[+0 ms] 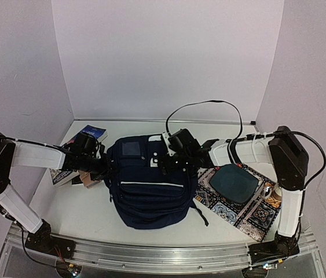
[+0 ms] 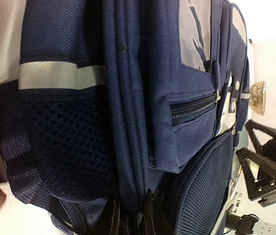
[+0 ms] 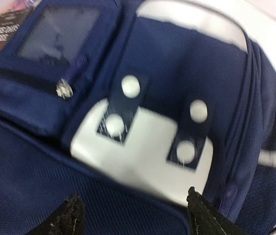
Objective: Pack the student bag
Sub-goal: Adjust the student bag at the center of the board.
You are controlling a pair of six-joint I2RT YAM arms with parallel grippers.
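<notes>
The student bag, a dark navy backpack with white stripe trim, lies flat in the middle of the table. My left gripper is at the bag's left side. In the left wrist view its fingers stand close together, pinched on a fold of the bag's zipper seam. My right gripper hovers over the bag's top right part. In the right wrist view it is wide open and empty above the bag's white patch and grey-blue panel.
Books lie left of the bag, under my left arm. A patterned mat at the right carries a dark teal dish. A small brown round object sits at the mat's right edge. White walls enclose the table.
</notes>
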